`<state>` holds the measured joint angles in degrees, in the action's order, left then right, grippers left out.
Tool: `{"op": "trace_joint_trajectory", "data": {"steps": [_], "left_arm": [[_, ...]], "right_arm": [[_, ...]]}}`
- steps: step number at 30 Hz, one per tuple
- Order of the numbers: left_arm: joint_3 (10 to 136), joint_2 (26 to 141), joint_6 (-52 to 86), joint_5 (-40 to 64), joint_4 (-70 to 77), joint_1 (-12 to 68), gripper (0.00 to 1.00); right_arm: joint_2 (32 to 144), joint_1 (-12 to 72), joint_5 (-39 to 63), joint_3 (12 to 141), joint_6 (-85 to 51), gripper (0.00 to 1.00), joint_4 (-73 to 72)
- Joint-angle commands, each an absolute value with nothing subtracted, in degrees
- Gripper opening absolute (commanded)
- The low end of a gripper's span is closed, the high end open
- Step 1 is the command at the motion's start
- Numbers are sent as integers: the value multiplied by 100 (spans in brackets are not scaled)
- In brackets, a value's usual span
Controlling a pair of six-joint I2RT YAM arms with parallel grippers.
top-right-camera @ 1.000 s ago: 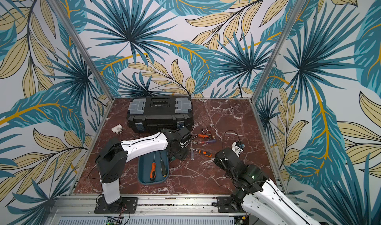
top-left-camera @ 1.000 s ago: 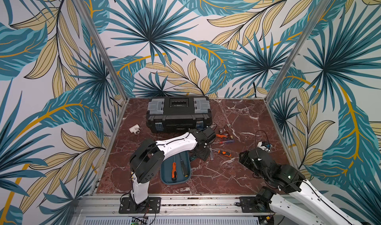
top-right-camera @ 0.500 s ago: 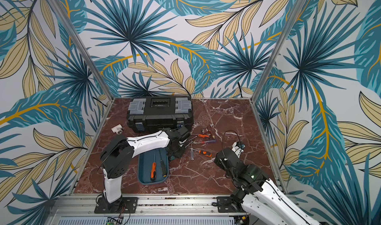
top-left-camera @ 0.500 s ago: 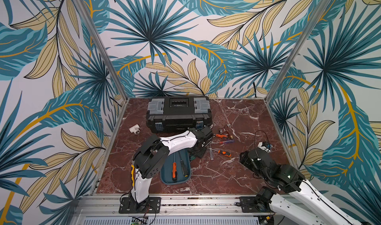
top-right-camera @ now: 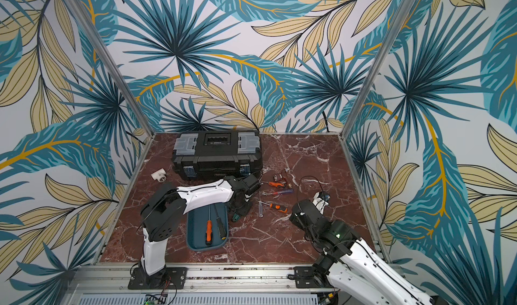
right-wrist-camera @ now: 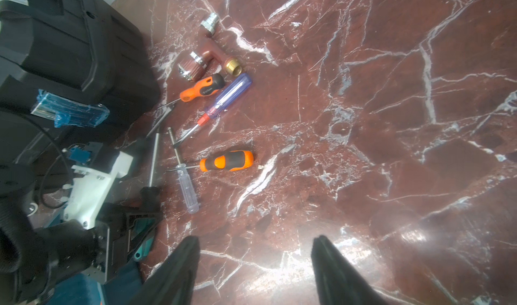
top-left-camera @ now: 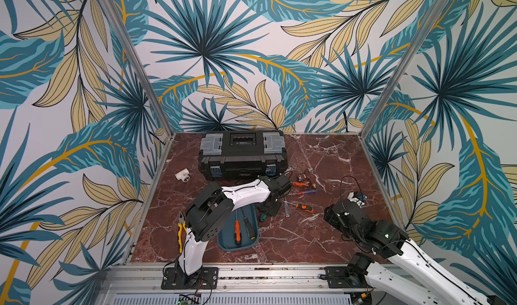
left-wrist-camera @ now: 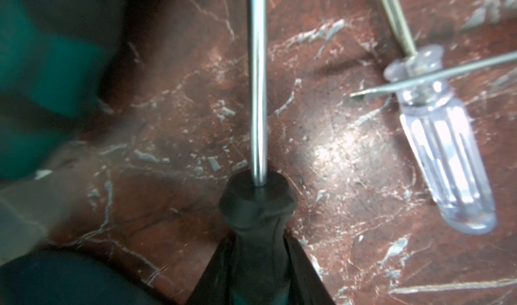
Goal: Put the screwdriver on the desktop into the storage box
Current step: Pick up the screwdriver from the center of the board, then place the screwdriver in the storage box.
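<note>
My left gripper pinches, it seems, a black-handled screwdriver on the desktop; my right gripper hangs spread.

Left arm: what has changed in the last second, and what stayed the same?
The left end effector closed around the handle of the black-handled screwdriver on the desktop. The right end effector, open, the storage box and its two screwdrivers stayed put.

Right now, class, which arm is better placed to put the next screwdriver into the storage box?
Left: the left gripper clasps the dark-handled screwdriver beside the storage box; the right gripper hangs open over bare desktop, farther away.
</note>
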<state>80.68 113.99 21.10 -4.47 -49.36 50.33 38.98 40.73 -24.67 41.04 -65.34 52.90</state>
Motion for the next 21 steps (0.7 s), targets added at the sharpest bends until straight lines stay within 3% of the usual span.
{"op": "trace_joint_trajectory", "data": {"steps": [1,9,13,16,21], "left_arm": [[8200,10687,2367,-937,-5106,5281,19],[6990,8374,4231,-1362,-5570,5589,16],[6044,7164,4801,-1754,-5958,5192,14],[5435,6709,4828,-1484,-6068,4673,13],[4486,6670,5389,-999,-5641,4555,12]], "right_arm": [[3902,4048,-2602,4126,-6504,69,5411],[4194,4045,-2527,4146,-6372,69,5130],[4626,4036,-2296,4207,-6159,69,4732],[5033,4029,-2079,4283,-6008,69,4432],[5502,4029,-1773,4445,-5863,69,4213]]}}
